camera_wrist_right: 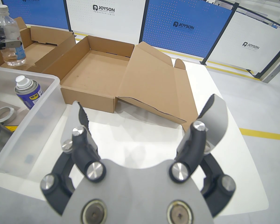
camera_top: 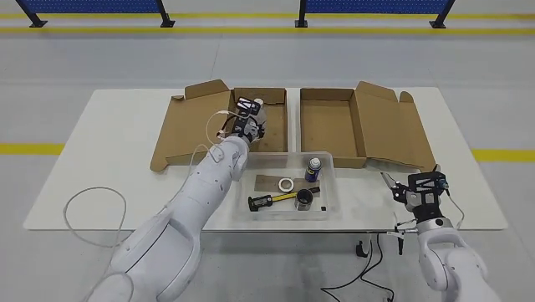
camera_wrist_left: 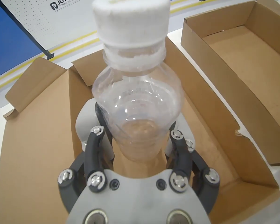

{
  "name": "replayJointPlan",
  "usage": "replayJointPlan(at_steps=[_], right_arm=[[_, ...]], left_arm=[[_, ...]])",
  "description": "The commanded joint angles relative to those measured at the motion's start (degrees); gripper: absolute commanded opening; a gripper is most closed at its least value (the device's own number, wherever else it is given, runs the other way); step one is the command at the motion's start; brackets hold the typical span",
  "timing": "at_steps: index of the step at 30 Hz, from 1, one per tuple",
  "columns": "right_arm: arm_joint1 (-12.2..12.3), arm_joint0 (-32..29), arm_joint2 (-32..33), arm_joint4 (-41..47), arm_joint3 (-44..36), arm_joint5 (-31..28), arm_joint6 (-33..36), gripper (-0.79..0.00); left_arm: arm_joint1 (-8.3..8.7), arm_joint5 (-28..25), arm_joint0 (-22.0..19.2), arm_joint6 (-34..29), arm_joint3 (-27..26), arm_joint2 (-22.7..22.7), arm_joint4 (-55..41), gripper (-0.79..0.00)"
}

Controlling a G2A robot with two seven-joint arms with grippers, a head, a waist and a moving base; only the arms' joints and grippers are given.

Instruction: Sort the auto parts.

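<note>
My left gripper is opening around a clear plastic bottle with a white cap, upright over the left cardboard box. The right wrist view catches the same bottle between the left gripper's fingers. My right gripper hangs open and holds nothing, above the table's front right corner. A clear plastic bin at the table's front middle holds a blue spray can, a metal ring, a dark cylinder and a black-and-yellow tool.
A second open cardboard box lies right of the first, its lid flap spread toward the table's right side. A white cable trails off the front left edge. Blue and white panels stand behind the table.
</note>
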Motion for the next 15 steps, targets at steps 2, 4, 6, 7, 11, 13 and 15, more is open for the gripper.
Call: replayJointPlan(at_steps=[2, 4, 6, 7, 11, 13, 15], right_arm=[[0.0, 0.0, 0.0, 0.0, 0.0, 0.0, 0.0, 0.0], [0.0, 0.0, 0.0, 0.0, 0.0, 0.0, 0.0, 0.0], [0.0, 0.0, 0.0, 0.0, 0.0, 0.0, 0.0, 0.0], [0.0, 0.0, 0.0, 0.0, 0.0, 0.0, 0.0, 0.0], [0.0, 0.0, 0.0, 0.0, 0.0, 0.0, 0.0, 0.0], [0.0, 0.0, 0.0, 0.0, 0.0, 0.0, 0.0, 0.0], [0.0, 0.0, 0.0, 0.0, 0.0, 0.0, 0.0, 0.0]], left_arm=[[0.02, -0.53, -0.06, 0.47, 0.02, 0.02, 0.5, 0.0], [0.04, -1.42, -0.24, 0.56, -0.22, 0.05, 0.87, 0.0], [0.09, -1.29, -0.46, 1.3, -0.52, 0.42, 2.18, 0.0], [0.13, -1.41, -0.52, 1.7, -0.63, 0.43, 2.45, 0.0], [0.4, -1.0, -0.96, 3.93, -1.43, 0.18, 3.22, 0.0], [0.57, -0.37, -1.04, 5.39, -2.05, 0.84, 5.51, 0.0], [0.8, 0.85, -1.03, 6.29, -2.44, 0.7, 6.16, 0.0]])
